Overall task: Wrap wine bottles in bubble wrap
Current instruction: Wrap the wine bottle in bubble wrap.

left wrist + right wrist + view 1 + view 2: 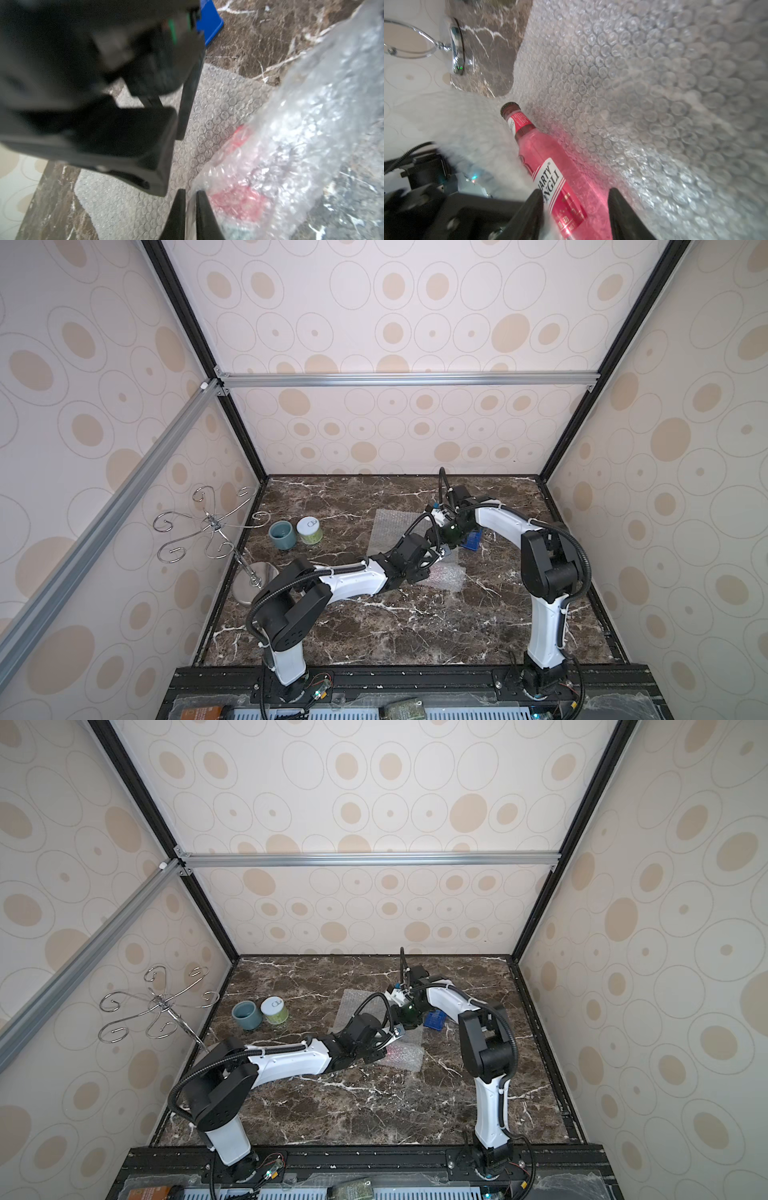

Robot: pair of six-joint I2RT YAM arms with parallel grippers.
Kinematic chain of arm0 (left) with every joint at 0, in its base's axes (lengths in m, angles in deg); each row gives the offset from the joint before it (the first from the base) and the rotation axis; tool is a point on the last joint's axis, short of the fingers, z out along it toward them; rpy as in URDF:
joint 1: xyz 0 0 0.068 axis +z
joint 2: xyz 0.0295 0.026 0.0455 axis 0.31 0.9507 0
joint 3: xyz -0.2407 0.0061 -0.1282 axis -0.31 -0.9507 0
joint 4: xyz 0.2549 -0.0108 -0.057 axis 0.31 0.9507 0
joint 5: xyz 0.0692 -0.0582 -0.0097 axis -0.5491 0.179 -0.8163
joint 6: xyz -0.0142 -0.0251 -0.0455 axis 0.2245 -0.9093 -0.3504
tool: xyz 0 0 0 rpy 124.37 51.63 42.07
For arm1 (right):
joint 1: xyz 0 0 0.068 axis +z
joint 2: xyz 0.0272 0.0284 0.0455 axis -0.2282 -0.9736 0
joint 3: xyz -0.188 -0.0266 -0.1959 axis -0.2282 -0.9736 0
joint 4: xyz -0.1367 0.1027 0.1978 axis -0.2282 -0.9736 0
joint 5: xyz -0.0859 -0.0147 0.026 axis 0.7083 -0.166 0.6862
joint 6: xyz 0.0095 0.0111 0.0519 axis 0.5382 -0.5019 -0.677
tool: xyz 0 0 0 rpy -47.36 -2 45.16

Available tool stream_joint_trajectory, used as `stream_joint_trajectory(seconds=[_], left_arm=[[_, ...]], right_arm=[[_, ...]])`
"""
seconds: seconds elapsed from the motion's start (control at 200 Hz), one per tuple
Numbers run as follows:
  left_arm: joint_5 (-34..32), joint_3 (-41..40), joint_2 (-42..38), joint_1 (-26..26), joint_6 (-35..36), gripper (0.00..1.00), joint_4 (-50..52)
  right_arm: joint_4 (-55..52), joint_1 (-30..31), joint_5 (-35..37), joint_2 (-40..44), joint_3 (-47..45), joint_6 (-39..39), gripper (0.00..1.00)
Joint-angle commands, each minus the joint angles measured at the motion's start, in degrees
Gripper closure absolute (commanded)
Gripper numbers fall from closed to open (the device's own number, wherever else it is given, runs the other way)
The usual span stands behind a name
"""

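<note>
The wine bottle (542, 158), clear glass with pink-red liquid, a red-and-white label and a dark cap, lies on the bubble wrap (633, 83). My right gripper (575, 192) is open, one finger on each side of the bottle's body. A flap of the sheet is folded over the bottle, which shows red through the film (239, 201). My left gripper (189, 192) is shut on the edge of that flap. In both top views the bubble wrap (392, 526) (353, 1006) lies mid-table under both wrists, and the left gripper (442, 551) sits at its right part.
A blue tape dispenser (471, 540) (209, 22) stands just right of the sheet. A teal cup (282, 534) and a green-and-white jar (309, 529) stand at the left. A chrome hook stand (212, 526) rises from its round base (255, 580) by the left wall.
</note>
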Motion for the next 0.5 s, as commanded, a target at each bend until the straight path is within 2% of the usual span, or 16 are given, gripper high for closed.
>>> stream_joint_trajectory(seconds=[0.0, 0.205, 0.495], left_arm=[[1.7, 2.2, 2.8, 1.5, -1.6, 0.86, 3.8], [3.2, 3.8, 4.8, 2.7, -4.2, 0.78, 7.0], [3.2, 3.6, 4.5, 3.7, -7.6, 0.78, 9.3]], right_arm=[[3.7, -1.9, 1.2, 5.1, -3.7, -3.3, 0.45], [7.9, -2.8, 4.9, 13.4, -10.6, -4.2, 0.41], [10.6, -3.3, 4.7, 20.7, -19.4, -8.3, 0.36]])
